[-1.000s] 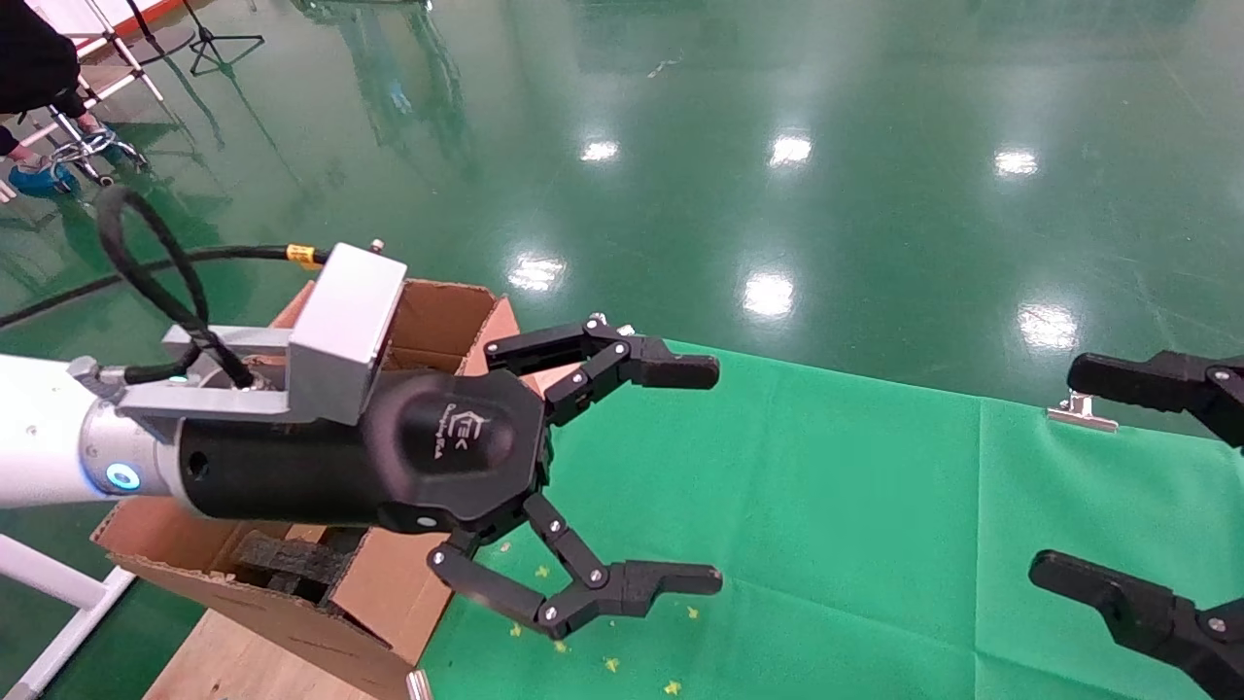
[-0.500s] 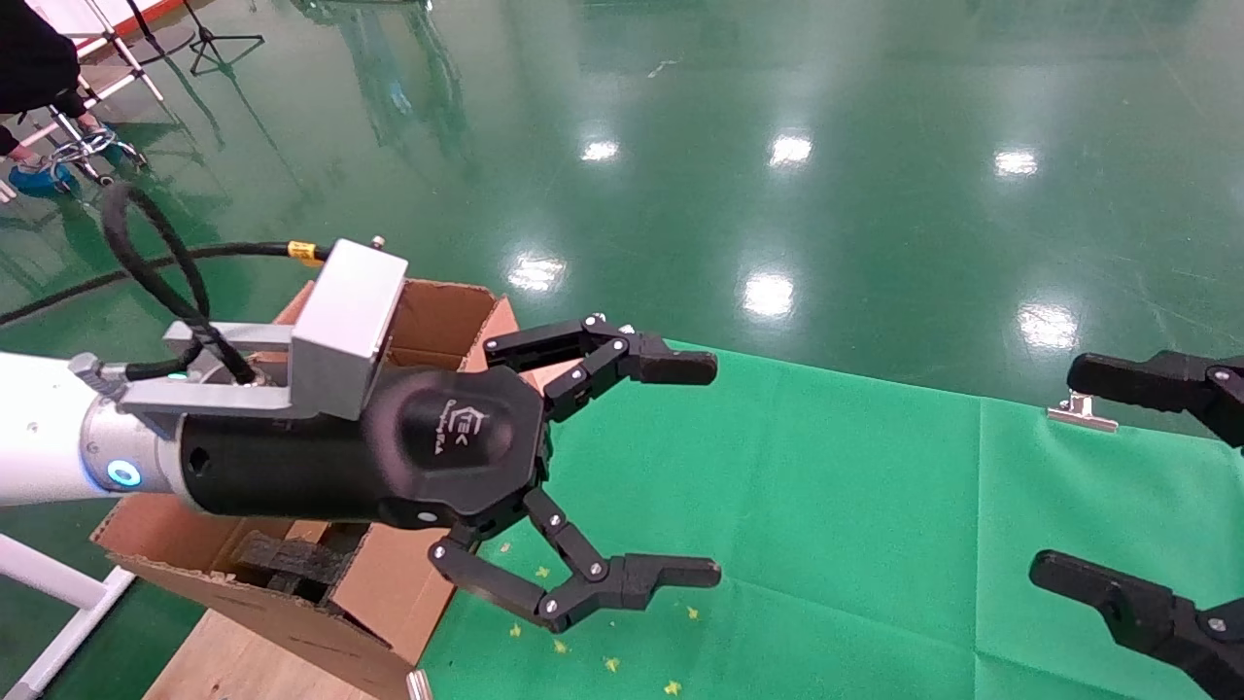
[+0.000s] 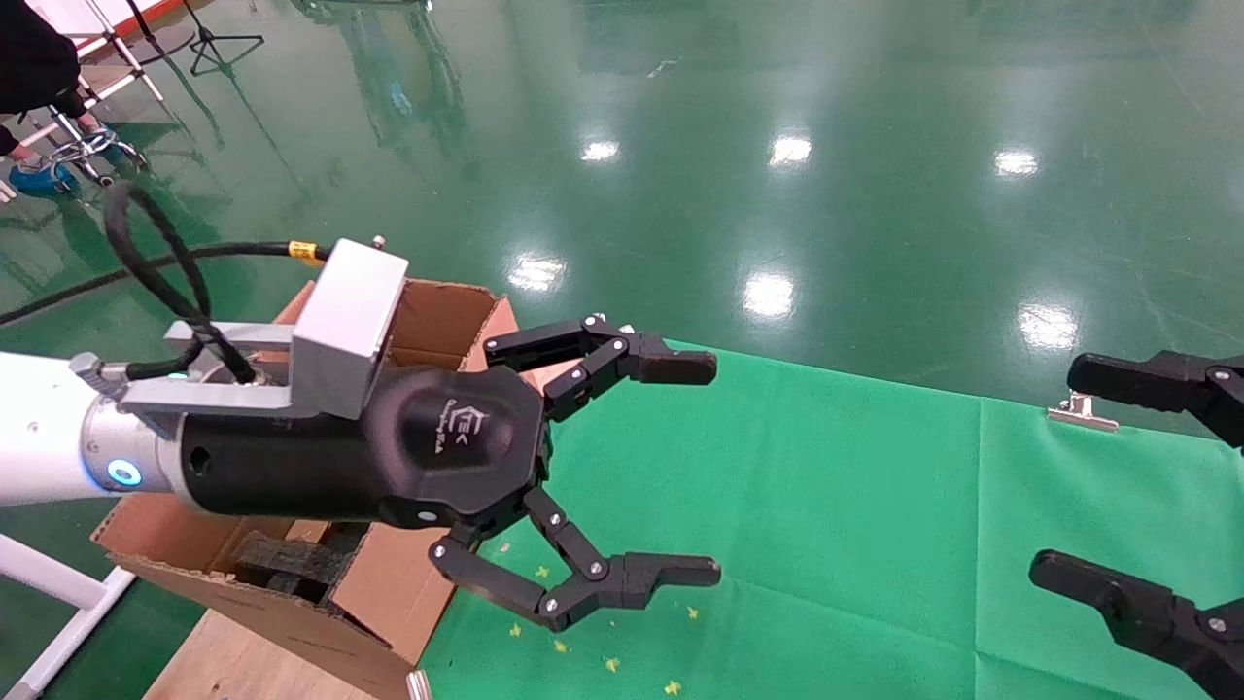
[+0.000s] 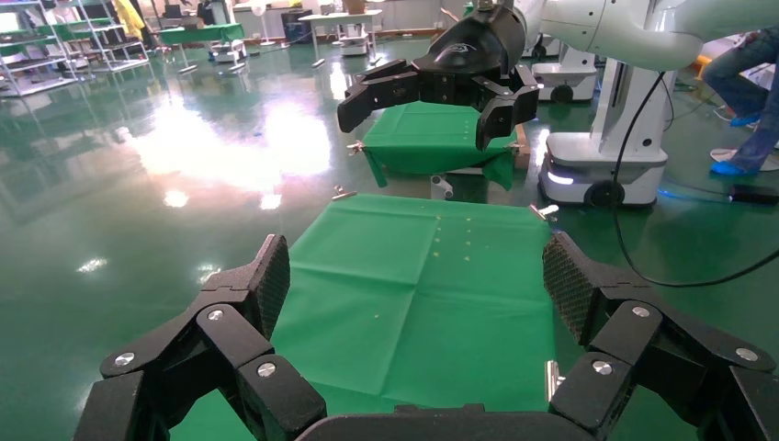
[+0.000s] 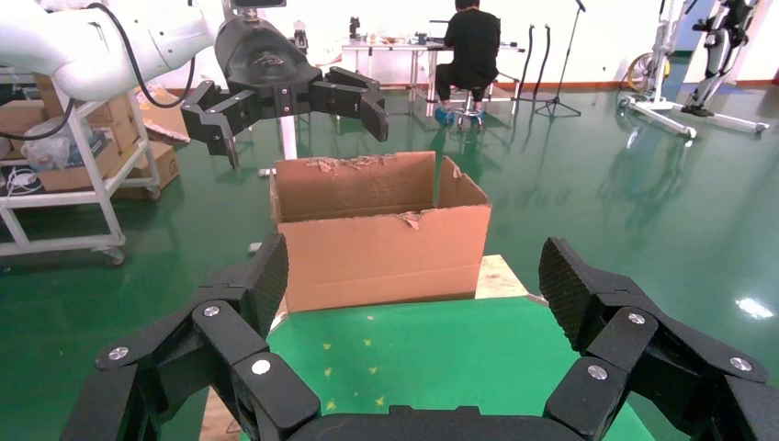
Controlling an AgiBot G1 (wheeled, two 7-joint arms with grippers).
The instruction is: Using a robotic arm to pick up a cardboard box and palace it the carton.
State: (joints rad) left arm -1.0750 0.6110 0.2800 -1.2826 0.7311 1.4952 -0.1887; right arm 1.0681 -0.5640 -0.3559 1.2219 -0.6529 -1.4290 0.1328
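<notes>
From the head view the left hand (image 3: 695, 467) hangs spread wide and empty over the green cloth (image 3: 826, 506) on the worktop, just beside the carton (image 3: 389, 593), whose black foam (image 3: 292, 559) shows only from here. The right wrist view alone shows the carton's whole ragged-edged front and raised flaps. The right hand (image 3: 1069, 476), also wide and empty, sits at the worktop's right edge; the small cardboard box appears on the cloth in no view.
</notes>
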